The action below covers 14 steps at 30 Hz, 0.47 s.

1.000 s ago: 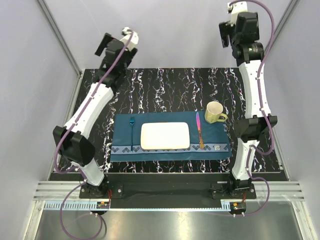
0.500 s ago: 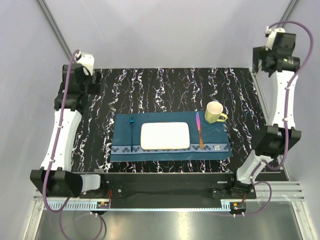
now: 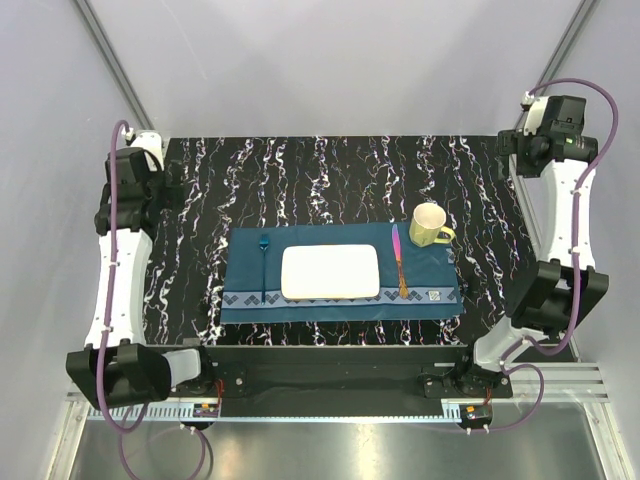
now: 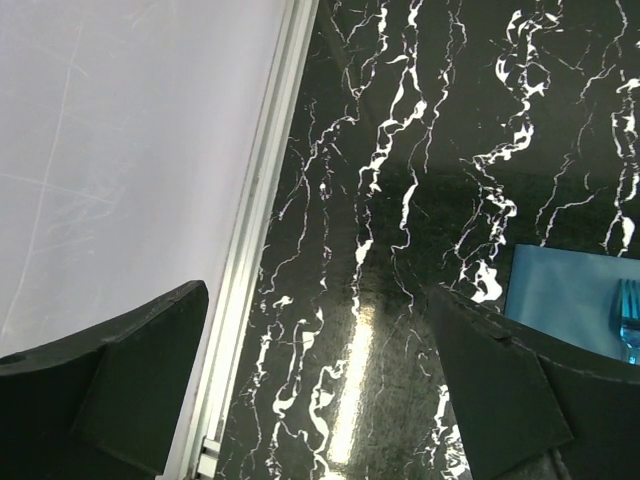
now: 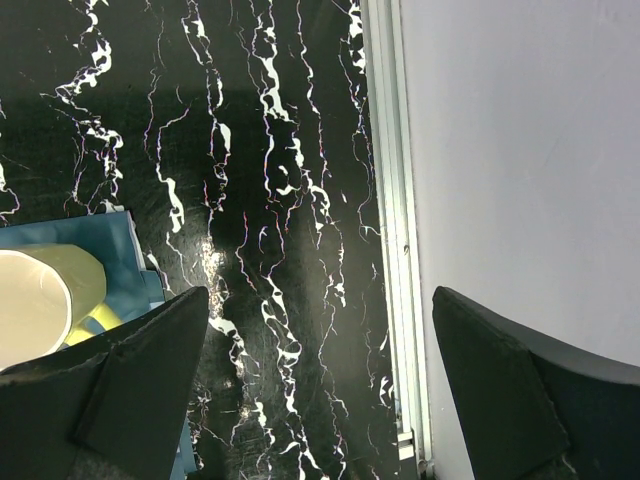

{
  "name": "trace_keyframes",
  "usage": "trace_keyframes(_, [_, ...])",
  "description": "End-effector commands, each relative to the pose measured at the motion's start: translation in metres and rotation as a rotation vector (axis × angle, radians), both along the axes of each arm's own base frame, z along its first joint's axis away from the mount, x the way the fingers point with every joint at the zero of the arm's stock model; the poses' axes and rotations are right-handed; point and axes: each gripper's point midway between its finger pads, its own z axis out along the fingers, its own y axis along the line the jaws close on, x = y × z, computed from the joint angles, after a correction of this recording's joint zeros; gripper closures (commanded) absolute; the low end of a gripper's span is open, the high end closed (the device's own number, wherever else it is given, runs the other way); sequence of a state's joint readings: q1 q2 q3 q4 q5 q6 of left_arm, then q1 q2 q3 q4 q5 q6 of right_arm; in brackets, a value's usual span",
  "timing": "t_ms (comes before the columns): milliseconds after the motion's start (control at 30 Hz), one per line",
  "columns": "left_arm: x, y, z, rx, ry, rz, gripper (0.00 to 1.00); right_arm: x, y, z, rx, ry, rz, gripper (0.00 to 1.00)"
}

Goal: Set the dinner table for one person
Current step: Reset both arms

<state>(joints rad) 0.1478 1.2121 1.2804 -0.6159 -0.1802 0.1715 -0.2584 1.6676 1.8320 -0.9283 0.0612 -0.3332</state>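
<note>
Black fingers (image 4: 130,380) of the left gripper (image 4: 315,335) are spread wide, with nothing between them. Beneath the gap is the bare surface of the large rectangular black dinner table (image 3: 330,175) with white marble-like veins. The gripper is close to the table's left edge, where a pale metal rail (image 4: 255,250) meets a grey-white wall (image 4: 120,150). The right gripper (image 5: 320,325) is likewise spread and empty, over the table's right edge. Both wrists sit at the outer sides, well apart from the setting.

Setting, top view:
- A teal-blue patterned cloth placemat (image 3: 440,280) lies at the near middle of the table.
- A white rectangular plate (image 3: 330,272) is centred on the mat.
- A blue fork (image 3: 264,265) lies on the mat just left of the plate, tines pointing away from the arm bases.
- A knife with a pink blade and an orange handle (image 3: 399,262) lies just right of the plate, blade pointing away.
- A pale yellow mug (image 3: 429,224) stands upright at the mat's far right corner, handle to the right.

Wrist views: the left one catches the fork tines and a mat corner at its right edge. The right one catches the mug rim at its left edge.
</note>
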Motion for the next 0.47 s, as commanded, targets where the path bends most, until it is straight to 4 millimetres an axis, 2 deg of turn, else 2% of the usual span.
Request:
trace_keyframes(0, [0.0060, -0.0055, 0.0203, -0.035, -0.092, -0.020, 0.01, -0.0016, 0.0004, 0.0377, -0.022, -0.105, 0.003, 0.00])
trace_keyframes(433, [0.0078, -0.0088, 0.0302, -0.050, -0.121, -0.029, 0.01, -0.0027, 0.0004, 0.0368, -0.018, -0.105, 0.000, 0.00])
